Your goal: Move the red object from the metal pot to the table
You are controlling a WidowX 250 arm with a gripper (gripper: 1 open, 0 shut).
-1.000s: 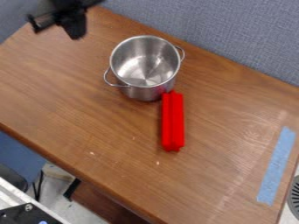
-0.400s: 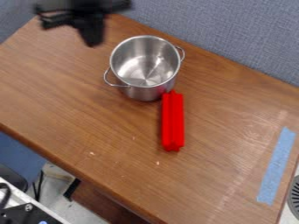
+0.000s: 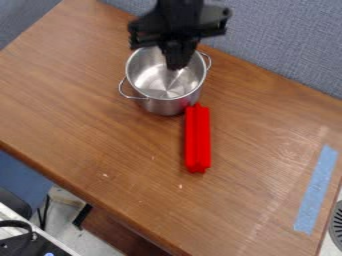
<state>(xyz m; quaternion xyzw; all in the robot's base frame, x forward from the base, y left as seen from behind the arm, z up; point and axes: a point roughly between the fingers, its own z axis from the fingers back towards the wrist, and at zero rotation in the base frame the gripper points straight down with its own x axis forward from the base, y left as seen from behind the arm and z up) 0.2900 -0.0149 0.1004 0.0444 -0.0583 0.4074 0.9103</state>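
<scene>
Although our tool [image 3: 175, 62] hangs over the pot [image 3: 163, 104] in the upper middle of the frame, the block [image 3: 198, 140] lies below it and a little to the right, out on the worktop [image 3: 107, 130]. Its long axis runs almost straight up and down the frame, with the top end close by the pot's lower right side; we can't tell whether the two touch. The tool is shut, and we see nothing in its grip.

As we judge it, the move asked for is done, so we'd lift the tool up and away from the pot, not toward the block. Should we need to straighten the block, we'd travel down the frame and slightly right, then close across its narrow width, wary of catching the pot's rim or nudging it.
</scene>
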